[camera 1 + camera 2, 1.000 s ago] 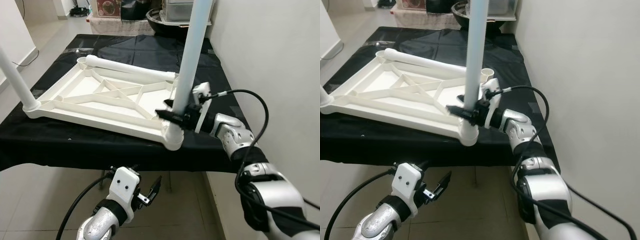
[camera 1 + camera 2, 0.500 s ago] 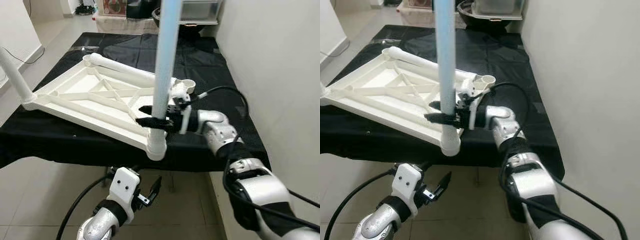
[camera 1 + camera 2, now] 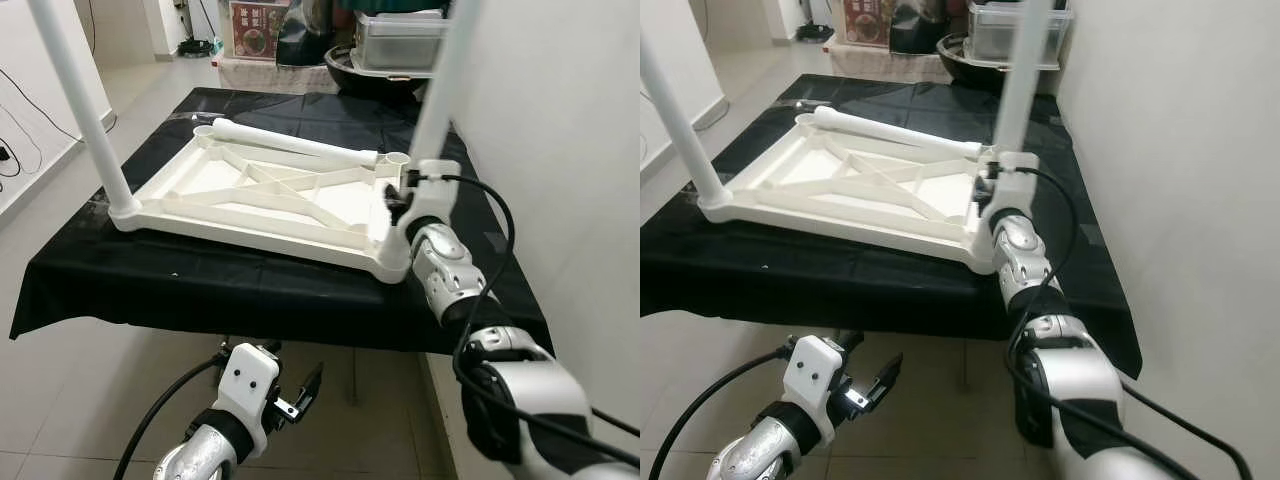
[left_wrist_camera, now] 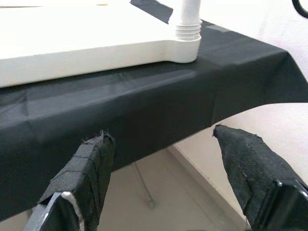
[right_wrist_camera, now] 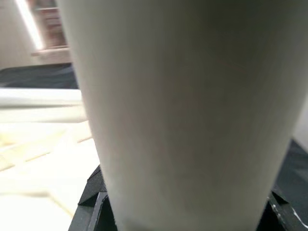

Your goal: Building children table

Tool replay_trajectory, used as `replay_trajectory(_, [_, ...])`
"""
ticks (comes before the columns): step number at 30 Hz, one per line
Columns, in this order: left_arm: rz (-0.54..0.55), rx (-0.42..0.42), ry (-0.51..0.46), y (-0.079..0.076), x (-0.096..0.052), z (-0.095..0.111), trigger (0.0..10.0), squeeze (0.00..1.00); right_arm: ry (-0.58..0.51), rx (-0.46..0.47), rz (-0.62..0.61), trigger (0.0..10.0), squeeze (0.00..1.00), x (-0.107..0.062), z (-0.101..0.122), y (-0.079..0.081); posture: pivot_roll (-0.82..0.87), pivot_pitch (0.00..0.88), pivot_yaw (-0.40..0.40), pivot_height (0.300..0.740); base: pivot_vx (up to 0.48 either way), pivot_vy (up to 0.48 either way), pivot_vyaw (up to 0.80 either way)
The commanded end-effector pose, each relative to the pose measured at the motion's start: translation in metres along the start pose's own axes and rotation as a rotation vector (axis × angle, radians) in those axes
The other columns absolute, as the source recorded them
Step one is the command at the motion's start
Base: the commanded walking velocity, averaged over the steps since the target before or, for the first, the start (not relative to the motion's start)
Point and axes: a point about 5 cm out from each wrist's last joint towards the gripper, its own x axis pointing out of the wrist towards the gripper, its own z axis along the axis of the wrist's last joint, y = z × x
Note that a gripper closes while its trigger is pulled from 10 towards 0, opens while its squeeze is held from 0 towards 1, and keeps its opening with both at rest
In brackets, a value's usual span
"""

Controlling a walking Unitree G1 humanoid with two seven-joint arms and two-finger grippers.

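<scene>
Black cloth-covered table [image 3: 200,285] beside a plain wall, tiled floor below; white plastic tabletop [image 3: 270,205] lies upside down on it, ribbed underside up, smooth round legs standing at two near corners, a loose leg [image 3: 290,145] lying along the far edge. Right gripper [image 3: 398,200] clamps the near-right leg [image 3: 440,90] low, just above its socket. Left gripper [image 4: 163,178] hangs below the table edge, fabric-wrapped fingers spread wide, holding nothing
</scene>
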Motion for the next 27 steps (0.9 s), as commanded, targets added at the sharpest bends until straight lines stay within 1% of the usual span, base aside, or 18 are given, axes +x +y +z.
replay_trajectory(1, [-0.013, -0.009, 0.024, -0.001, 0.000, -0.005, 10.0, 0.00, 0.154, 0.098, -0.141, 0.0, 0.00, -0.007, -0.033, -0.014, 0.15, 0.114, -0.049, 0.740, 0.000, 0.000, 0.00])
replay_trajectory(3, [-0.012, -0.008, 0.024, -0.002, 0.000, -0.005, 10.0, 0.00, 0.155, 0.191, -0.217, 0.0, 0.00, -0.019, -0.041, 0.009, 0.16, 0.109, -0.057, 0.740, 0.000, 0.000, 0.00])
replay_trajectory(5, [-0.012, -0.008, 0.024, -0.002, 0.000, -0.005, 10.0, 0.00, 0.155, 0.191, -0.217, 0.0, 0.00, -0.019, -0.041, 0.009, 0.16, 0.109, -0.057, 0.740, 0.000, 0.000, 0.00])
replay_trajectory(6, [-0.012, -0.008, 0.024, -0.002, 0.000, -0.005, 10.0, 0.00, 0.152, 0.220, -0.193, 1.1, 0.00, -0.022, -0.041, 0.022, 0.16, 0.109, -0.056, 0.740, 0.000, 0.000, 0.00])
replay_trajectory(8, [-0.012, -0.008, 0.024, -0.002, 0.000, -0.005, 10.0, 0.00, 0.152, 0.220, -0.193, 1.1, 0.00, -0.022, -0.041, 0.022, 0.16, 0.109, -0.056, 0.740, 0.000, 0.000, 0.00])
replay_trajectory(9, [-0.011, -0.008, 0.025, -0.002, 0.000, -0.005, 10.0, 0.00, 0.135, 0.211, -0.137, 10.0, 0.00, -0.023, -0.038, 0.032, 0.16, 0.106, -0.058, 0.740, 0.000, 0.000, 0.00])
replay_trajectory(10, [-0.011, -0.008, 0.025, -0.002, 0.000, -0.005, 10.0, 0.00, 0.135, 0.211, -0.137, 10.0, 0.00, -0.023, -0.038, 0.032, 0.16, 0.106, -0.058, 0.740, 0.000, 0.000, 0.00])
replay_trajectory(11, [-0.012, -0.009, 0.025, -0.002, -0.001, -0.006, 10.0, 0.00, 0.100, 0.206, -0.081, 10.0, 1.00, -0.022, -0.035, 0.037, 0.15, 0.101, -0.056, 0.740, 0.000, 0.000, 0.00])
replay_trajectory(13, [-0.013, -0.010, 0.025, -0.003, -0.001, -0.006, 10.0, 0.00, 0.075, 0.199, -0.048, 10.0, 1.00, -0.021, -0.032, 0.038, 0.15, 0.100, -0.056, 0.740, 0.000, 0.000, 0.00])
replay_trajectory(14, [-0.017, -0.011, 0.026, -0.003, -0.001, -0.006, 10.0, 0.00, 0.036, 0.196, 0.016, 10.0, 0.00, -0.019, -0.027, 0.037, 0.15, 0.098, -0.056, 0.740, 0.000, 0.000, 0.00])
replay_trajectory(16, [-0.022, -0.013, 0.027, -0.004, -0.001, -0.007, 10.0, 0.00, -0.030, 0.248, 0.201, 10.0, 0.00, -0.016, -0.016, 0.035, 0.14, 0.091, -0.053, 0.740, 0.000, 0.000, 0.00])
replay_trajectory(17, [-0.022, -0.013, 0.027, -0.004, -0.001, -0.007, 10.0, 0.00, -0.030, 0.248, 0.201, 10.0, 0.00, -0.016, -0.016, 0.035, 0.14, 0.091, -0.053, 0.740, 0.000, 0.000, 0.00])
replay_trajectory(19, [-0.026, -0.014, 0.029, -0.004, 0.000, -0.008, 10.0, 0.00, -0.044, 0.264, 0.441, 10.0, 0.00, -0.014, -0.008, 0.028, 0.14, 0.084, -0.050, 0.740, 0.000, 0.000, 0.00])
replay_trajectory(22, [-0.028, -0.015, 0.030, -0.004, 0.000, -0.008, 10.0, 0.00, -0.042, 0.258, 0.512, 10.0, 0.00, -0.014, -0.006, 0.025, 0.14, 0.084, -0.050, 0.740, 0.000, 0.000, 0.00])
replay_trajectory(23, [-0.031, -0.014, 0.031, -0.004, 0.000, -0.008, 10.0, 0.00, -0.019, 0.265, 0.661, 10.0, 0.00, -0.014, -0.004, 0.020, 0.14, 0.078, -0.049, 0.740, 0.000, 0.000, 0.00])
replay_trajectory(24, [-0.033, -0.013, 0.032, -0.004, 0.000, -0.008, 10.0, 0.00, -0.005, 0.272, 0.757, 10.0, 0.00, -0.015, -0.002, 0.017, 0.14, 0.078, -0.049, 0.740, 0.000, 0.000, 0.00])
replay_trajectory(26, [-0.033, -0.013, 0.032, -0.004, 0.000, -0.008, 10.0, 0.00, -0.005, 0.272, 0.757, 10.0, 0.00, -0.015, -0.002, 0.017, 0.14, 0.078, -0.049, 0.740, 0.000, 0.000, 0.00])
replay_trajectory(27, [-0.034, -0.013, 0.032, -0.004, 0.000, -0.009, 10.0, 0.00, 0.002, 0.281, 0.816, 10.0, 0.00, -0.016, 0.000, 0.016, 0.14, 0.078, -0.049, 0.740, 0.000, 0.000, 0.00])
